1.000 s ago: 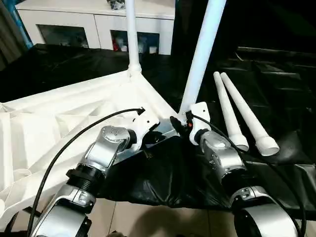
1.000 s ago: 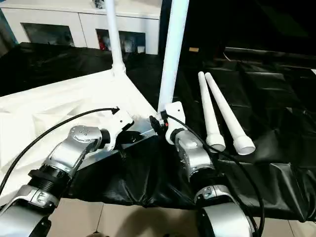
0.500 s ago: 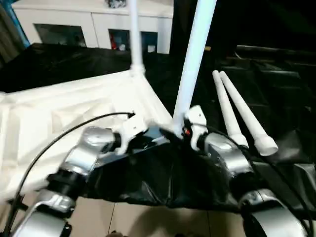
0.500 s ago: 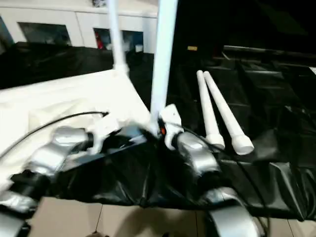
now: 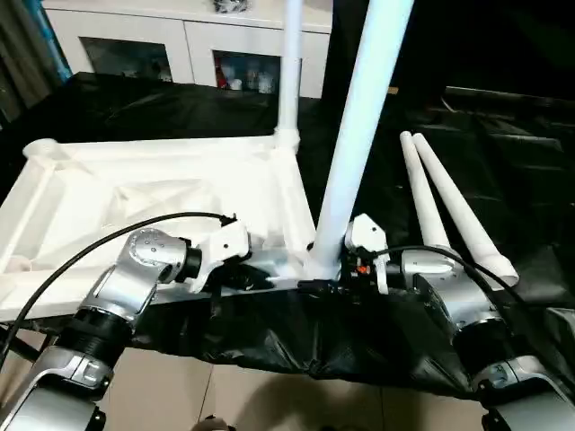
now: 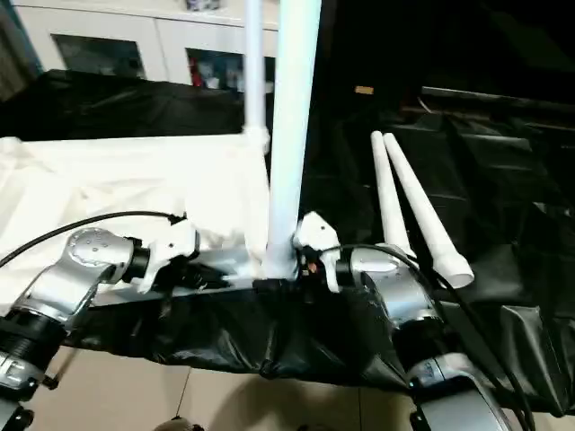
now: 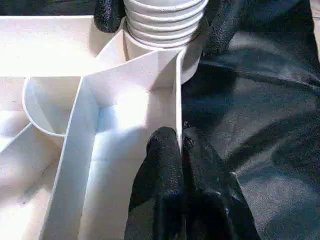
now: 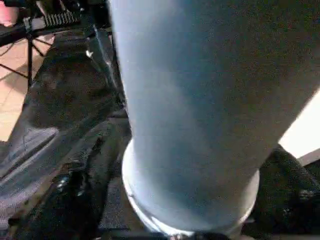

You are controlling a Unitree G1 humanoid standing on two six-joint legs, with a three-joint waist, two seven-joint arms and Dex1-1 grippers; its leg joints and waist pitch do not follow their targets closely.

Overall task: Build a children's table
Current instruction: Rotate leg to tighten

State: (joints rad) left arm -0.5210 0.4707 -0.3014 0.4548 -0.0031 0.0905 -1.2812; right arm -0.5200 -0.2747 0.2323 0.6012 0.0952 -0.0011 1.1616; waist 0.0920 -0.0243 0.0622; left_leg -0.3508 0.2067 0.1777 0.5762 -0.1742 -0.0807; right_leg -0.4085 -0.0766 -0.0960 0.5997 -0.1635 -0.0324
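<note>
The children's table lies upside down, its white ribbed top to my left. One leg stands in the far corner socket. A second leg rises from the near right corner, leaning slightly right. My left gripper is shut on the top's thin near rim, close to that corner socket. My right gripper straddles the near leg's base; one black finger stands a little off it. Two loose legs lie on the black sheet to the right.
A black sheet covers the work surface and hangs over its near edge above the tiled floor. A white cabinet with glass doors stands at the back. Black cables loop over both forearms.
The whole view has shifted. The near leg stands straighter than a second ago, and the table top now lies flatter, with more of its left side in view. Both grippers stay at the near right corner.
</note>
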